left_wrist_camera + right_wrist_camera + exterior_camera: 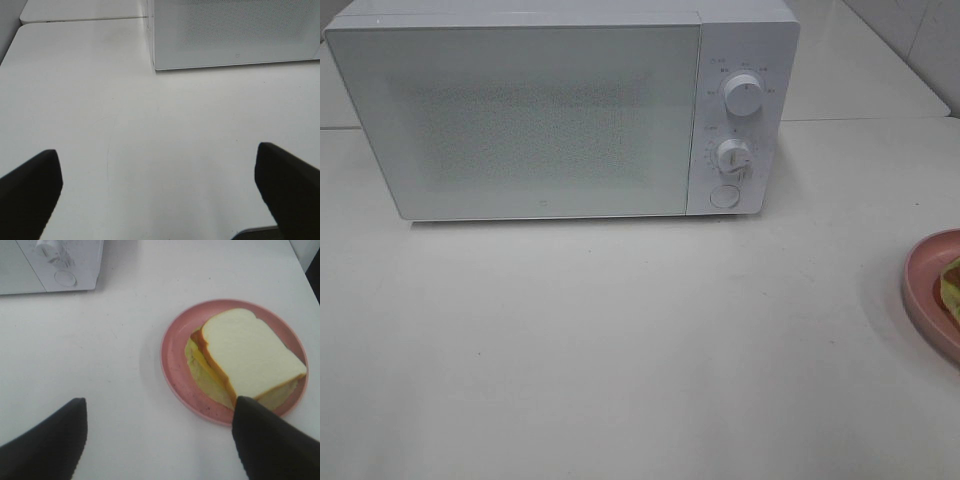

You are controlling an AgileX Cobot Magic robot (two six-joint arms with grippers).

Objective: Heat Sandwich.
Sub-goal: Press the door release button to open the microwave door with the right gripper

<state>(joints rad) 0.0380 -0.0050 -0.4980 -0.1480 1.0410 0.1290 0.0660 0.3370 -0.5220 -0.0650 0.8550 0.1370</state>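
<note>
The sandwich, pale bread with a brown crust and yellow-green filling, lies on a round pink plate. In the high view only a sliver of the sandwich and the pink plate shows at the right edge. My right gripper hovers open over the table beside the plate, one finger overlapping the plate's near rim. My left gripper is open above bare table in front of the microwave. Neither arm shows in the high view. The white microwave stands at the back with its door closed.
The microwave's control panel has two knobs and a round button on its right side. A seam between two white tabletops runs behind the microwave's left corner. A tiled wall rises at the far right.
</note>
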